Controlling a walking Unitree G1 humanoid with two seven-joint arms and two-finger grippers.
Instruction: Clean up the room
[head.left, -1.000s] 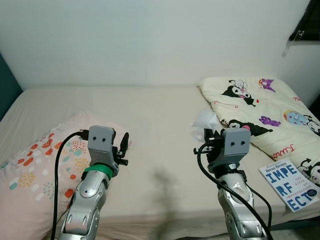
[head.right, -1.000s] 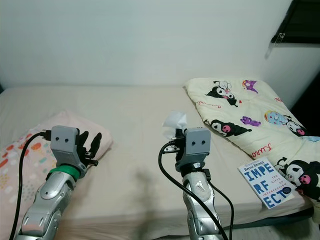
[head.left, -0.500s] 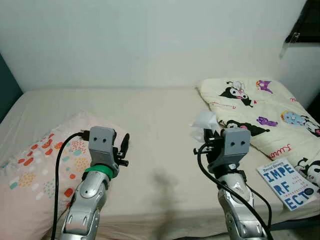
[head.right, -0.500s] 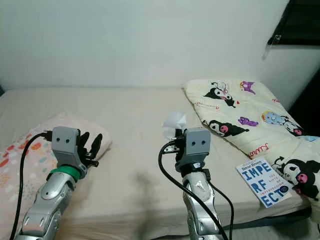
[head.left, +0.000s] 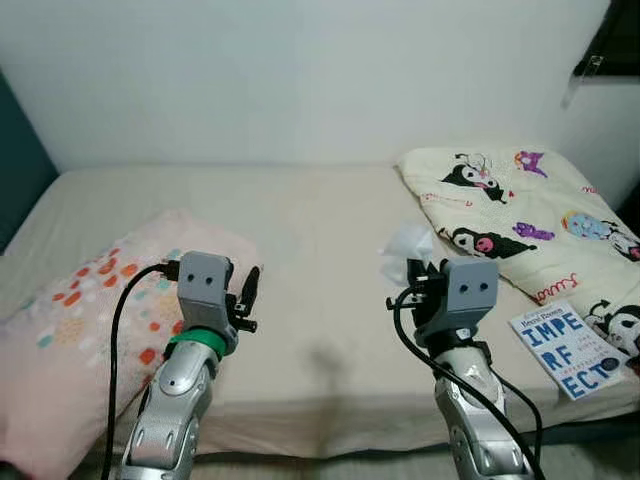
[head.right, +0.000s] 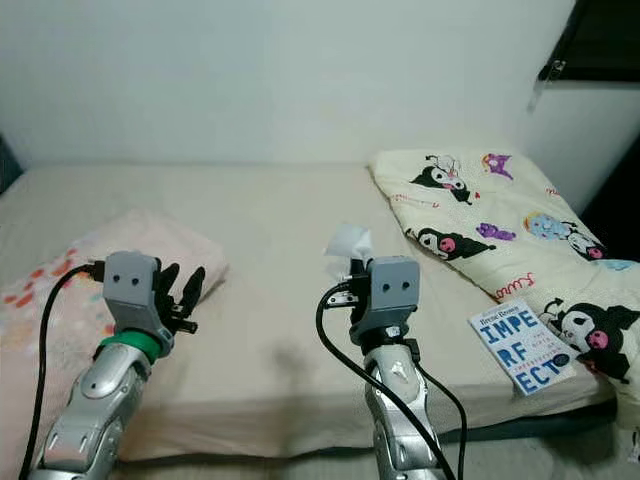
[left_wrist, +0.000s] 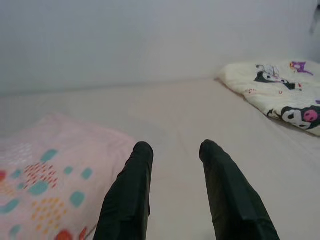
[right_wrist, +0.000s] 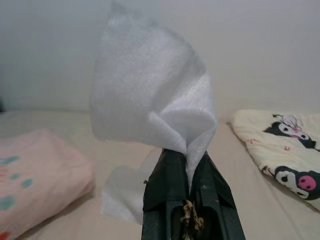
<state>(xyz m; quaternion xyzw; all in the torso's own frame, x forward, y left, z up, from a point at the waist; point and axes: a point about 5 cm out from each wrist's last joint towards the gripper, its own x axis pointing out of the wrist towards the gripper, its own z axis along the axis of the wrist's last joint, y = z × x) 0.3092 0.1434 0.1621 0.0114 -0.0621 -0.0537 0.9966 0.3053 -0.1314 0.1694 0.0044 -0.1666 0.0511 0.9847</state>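
A white tissue (right_wrist: 150, 105) is pinched upright between the closed fingers of the right gripper (right_wrist: 187, 172), held above the bed (head.left: 310, 240); the pinch should be kept firm until a bin is reached. The left gripper (left_wrist: 175, 172) is held parted and empty beside the pillow (left_wrist: 45, 170)

**A bedroom at home**

I'm looking down at a bed (head.left: 320, 230) with a plain cream sheet, pushed against a bare white wall (head.left: 300, 70). A pink patterned pillow (head.left: 90, 300) lies on its left side, a cartoon-print quilt (head.left: 520, 210) on its right, with a book (head.left: 565, 338) beside it.
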